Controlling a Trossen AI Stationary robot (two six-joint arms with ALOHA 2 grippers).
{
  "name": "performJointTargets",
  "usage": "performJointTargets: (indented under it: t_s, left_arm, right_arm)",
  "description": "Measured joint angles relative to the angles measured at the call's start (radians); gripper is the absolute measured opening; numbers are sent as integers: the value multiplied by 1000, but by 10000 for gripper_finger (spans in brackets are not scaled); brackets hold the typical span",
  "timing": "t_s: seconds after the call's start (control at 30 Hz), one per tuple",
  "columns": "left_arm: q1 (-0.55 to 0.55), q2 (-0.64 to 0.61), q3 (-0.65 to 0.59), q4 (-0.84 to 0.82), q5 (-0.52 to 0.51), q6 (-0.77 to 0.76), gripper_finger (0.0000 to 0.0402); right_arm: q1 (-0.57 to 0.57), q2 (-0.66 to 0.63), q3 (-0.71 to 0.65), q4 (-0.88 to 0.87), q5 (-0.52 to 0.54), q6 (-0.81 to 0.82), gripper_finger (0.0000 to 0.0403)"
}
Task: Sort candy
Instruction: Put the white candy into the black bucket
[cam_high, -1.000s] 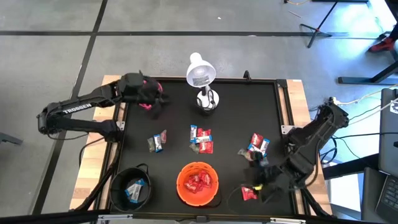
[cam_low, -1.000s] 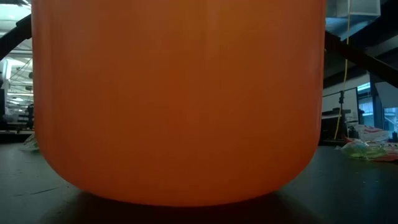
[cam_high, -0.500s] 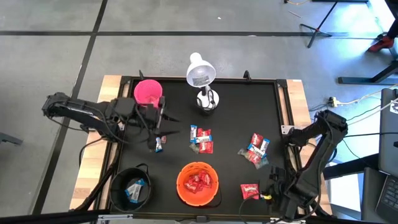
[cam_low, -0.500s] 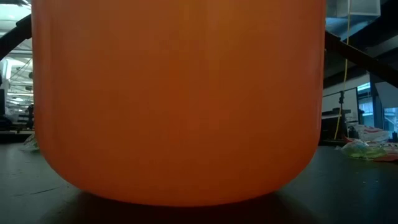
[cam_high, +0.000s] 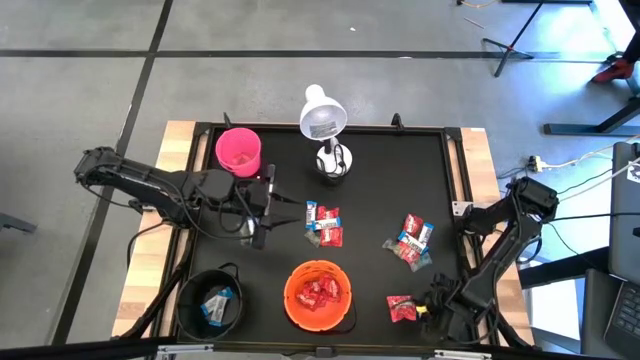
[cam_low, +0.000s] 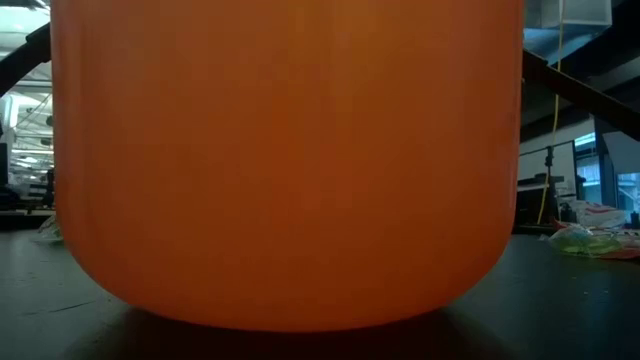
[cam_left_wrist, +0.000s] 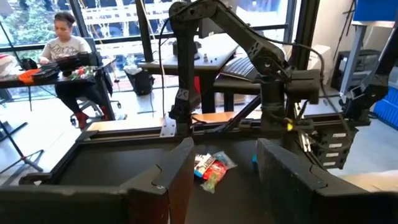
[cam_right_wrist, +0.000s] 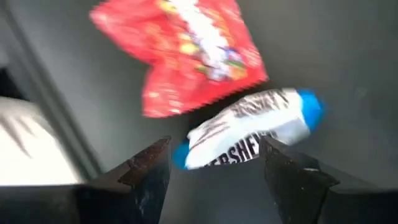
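Candy lies in loose heaps on the black mat: one in the middle (cam_high: 322, 224), one to the right (cam_high: 412, 240), and a red piece (cam_high: 402, 308) at the near right. In the right wrist view, that red piece (cam_right_wrist: 186, 50) lies beside a silvery blue-ended piece (cam_right_wrist: 249, 134). My right gripper (cam_high: 428, 305) points down over them, open. Its fingers (cam_right_wrist: 146, 171) stand on either side of the silvery piece without touching it. My left gripper (cam_high: 272, 208) is open and level, left of the middle heap (cam_left_wrist: 211, 168). Nothing is between its fingers.
An orange bowl (cam_high: 318, 293) with red candy stands at the near edge and fills the low view (cam_low: 290, 160). A black bowl (cam_high: 210, 303) with blue candy is near left. A pink cup (cam_high: 238, 150) and a white lamp (cam_high: 322, 125) stand at the back.
My left gripper has left the pink cup and swung toward the table's near edge and middle, turning level toward the middle heap. My right gripper has drawn back to the right, beside the red piece at the near right, rolling its wrist. Both have stayed open.
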Motion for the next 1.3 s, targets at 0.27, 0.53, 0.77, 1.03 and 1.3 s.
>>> performJointTargets:
  t_s: [0.27,0.53,0.77,1.03,1.3]
  left_arm:
    - [0,1,0,3,-16,-6,163]
    - [0,1,0,3,-31,-11,163]
    - [0,0,0,3,-48,-15,163]
    - [0,5,0,4,-44,-21,163]
    - [0,74,0,19,-2,-38,163]
  right_arm:
    - [0,0,-47,-5,-21,48,219]
    - [0,0,-47,-43,-45,45,74]
    - [0,-1,-43,-117,-46,61,27]
    - [0,-5,94,-341,45,43,12]
    - [-10,-7,303,-499,365,-51,16]
